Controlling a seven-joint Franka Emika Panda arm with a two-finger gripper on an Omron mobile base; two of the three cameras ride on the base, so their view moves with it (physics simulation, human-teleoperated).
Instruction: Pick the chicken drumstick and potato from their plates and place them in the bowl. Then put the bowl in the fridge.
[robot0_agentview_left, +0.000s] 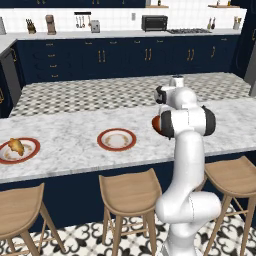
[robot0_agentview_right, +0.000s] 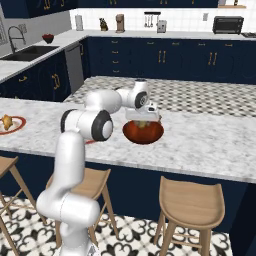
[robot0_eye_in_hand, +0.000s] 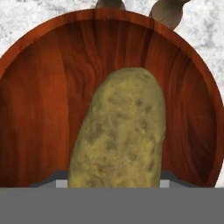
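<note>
Fingers of the gripper (robot0_agentview_right: 143, 120) are closed around the potato (robot0_eye_in_hand: 118, 135), which the hand view shows as a long olive-tan oval rising from between them, its far end over the middle of the bowl (robot0_eye_in_hand: 39, 113). From the right base view, the hand hangs directly above the reddish-brown bowl, with a bit of the yellowish potato visible just over the rim; whether the potato touches the bowl's floor cannot be told. The bowl sits on the marble counter (robot0_agentview_right: 210, 145), near the arm's side of it. In the left base view the bowl (robot0_agentview_left: 156, 123) is mostly hidden behind the arm's dark joint.

Further left on the same counter, the near plate (robot0_agentview_left: 116, 139) lies bare, well apart from the bowl. The far plate (robot0_agentview_left: 29, 151) sits near the left edge, and the chicken drumstick (robot0_agentview_left: 16, 146) rests on it, golden-brown and lumpy. Wooden stools (robot0_agentview_left: 129, 192) stand along the counter's near side.
</note>
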